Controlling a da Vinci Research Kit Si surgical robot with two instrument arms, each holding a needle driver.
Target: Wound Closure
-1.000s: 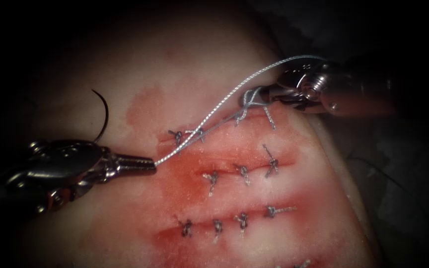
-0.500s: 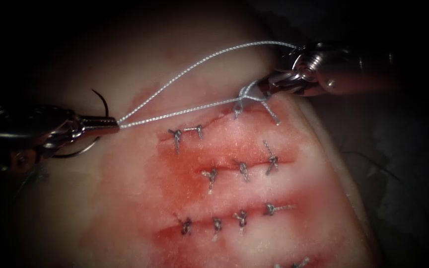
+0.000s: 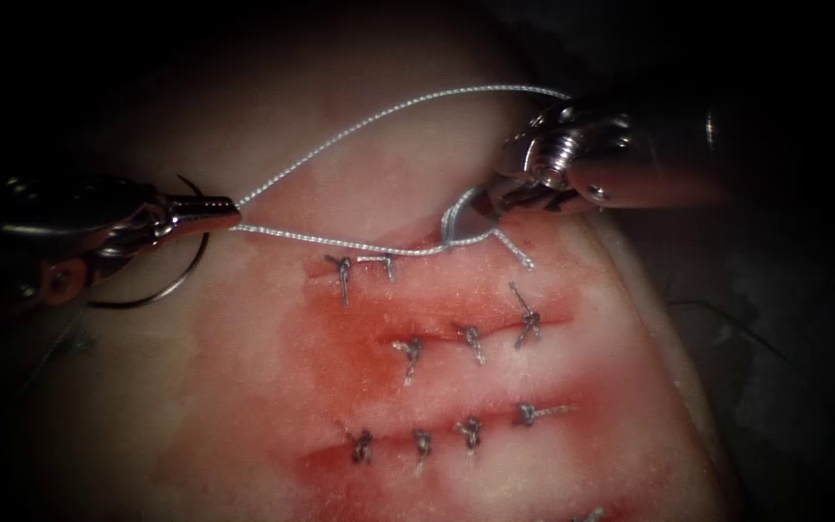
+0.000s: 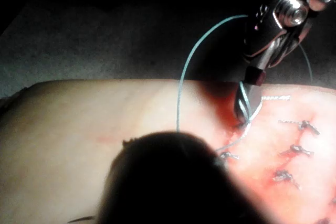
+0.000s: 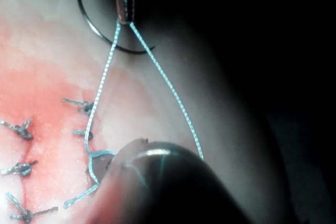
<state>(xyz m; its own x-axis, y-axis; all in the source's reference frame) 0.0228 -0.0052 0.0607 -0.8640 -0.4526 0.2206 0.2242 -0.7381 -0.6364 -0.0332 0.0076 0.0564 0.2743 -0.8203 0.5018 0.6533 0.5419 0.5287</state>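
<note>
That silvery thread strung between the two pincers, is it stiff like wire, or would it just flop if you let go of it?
Probably floppy: the thread arcs loosely from the left pincer to the right pincer, and its lower strand sags onto the tissue. It looks braided, so likely not very slippery. It seems very light.

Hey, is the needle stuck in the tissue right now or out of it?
Out. The needle lies loose on the tissue left of the cut, under the left tool, whose jaws hold thread.

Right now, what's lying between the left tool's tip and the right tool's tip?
In the endoscope view, two strands of thread span from the left tool to the right tool, over bare tissue between them.
</note>
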